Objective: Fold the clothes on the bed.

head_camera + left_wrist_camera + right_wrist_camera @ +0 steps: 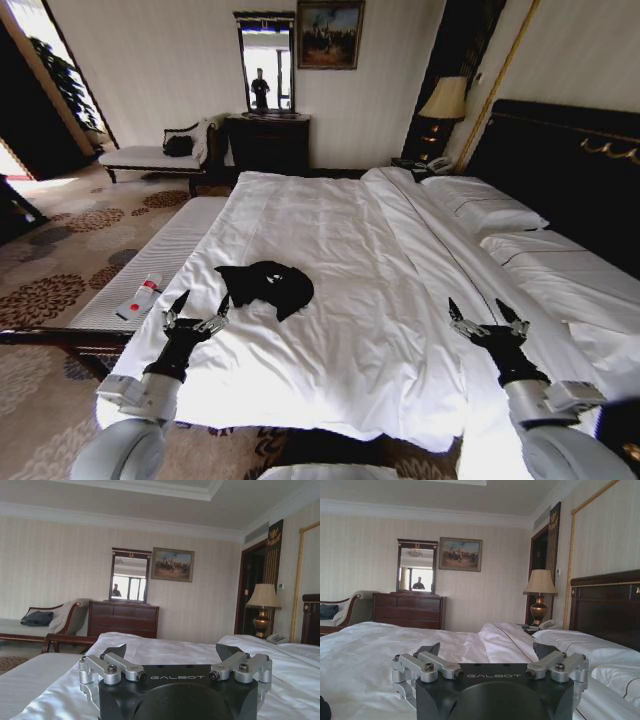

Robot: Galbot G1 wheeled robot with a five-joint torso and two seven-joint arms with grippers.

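You will find the black T-shirt (266, 284) lying crumpled on the white duvet of the bed (340, 240), near the foot edge and toward the bed's left side. Its folds hide the sleeves and collar and leave only a small white mark showing, so you cannot tell front from back or which end is the neck. The heap's long axis runs roughly across the bed, from the left edge toward the centre, with a pointed flap turned toward the foot edge.

The left gripper (198, 305) hovers over the left foot corner of the bed, just beside the T-shirt and apart from it. Its two fingers are spread wide with nothing between them; in the left wrist view the left gripper (172, 652) shows the same wide gap over bare duvet. The right gripper (486, 313) hovers near the right foot corner, well apart from the T-shirt, fingers likewise spread and empty; the right wrist view confirms this for the right gripper (487, 650).

Beyond the bed's left edge, a white-cushioned bench (165, 260) carries a small red-and-white item (139, 297); you cannot make out what it is. Pillows (485, 205) lie against the dark headboard (560, 165), whose near end is cut off by the picture's edge.
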